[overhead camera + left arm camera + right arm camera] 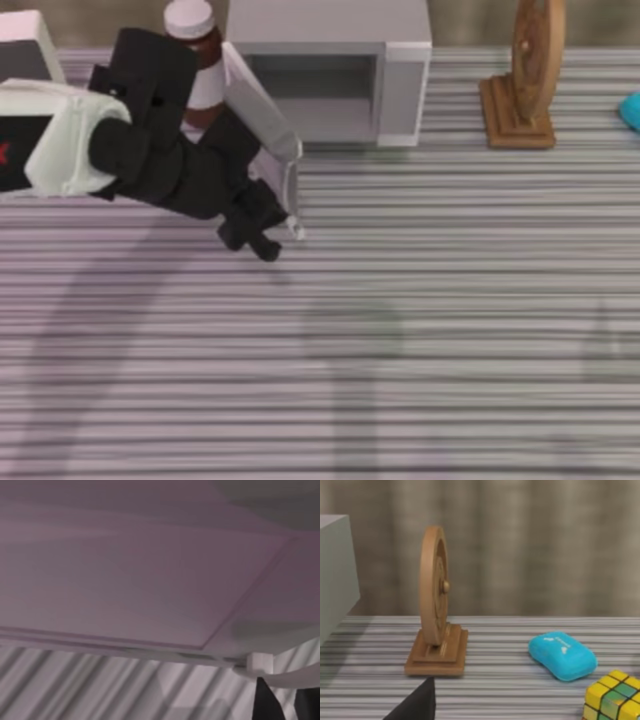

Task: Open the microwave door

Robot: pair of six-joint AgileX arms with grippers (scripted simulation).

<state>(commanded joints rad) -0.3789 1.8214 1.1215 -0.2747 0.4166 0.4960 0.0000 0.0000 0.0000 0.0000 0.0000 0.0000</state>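
Overhead view of the striped worktop point(450, 330): the microwave point(330, 70) stands at the far edge, at about 12 o'clock from the centre, its dark cavity exposed toward the near side. The microwave door point(262, 115) is swung partly outward on its hinge at the cabinet's 9 o'clock side, so that its free edge, carrying the thin white handle bar point(293, 195), points toward 6 o'clock. The left tool point(262, 228) sits at the lower end of that handle bar, its black fingers touching or just beside it; whether they are clenched on the bar or released cannot be told. The left arm point(120, 140) reaches in from 9 o'clock. In the left wrist view the door panel fills most of the field, with the handle's end and a dark finger point(267, 702) at one corner. Behind the arm, at roughly 11 o'clock, stands a brown bottle point(200, 55) with a white cap. A wooden wheel ornament point(528, 75) on a stepped base stands upright at 2 o'clock, well apart from the microwave. The right wrist view shows the same ornament, a turquoise soap-like block point(562, 655) lying near it, and a coloured puzzle cube point(615, 697) at the frame's edge. The right tool is not seen from overhead.
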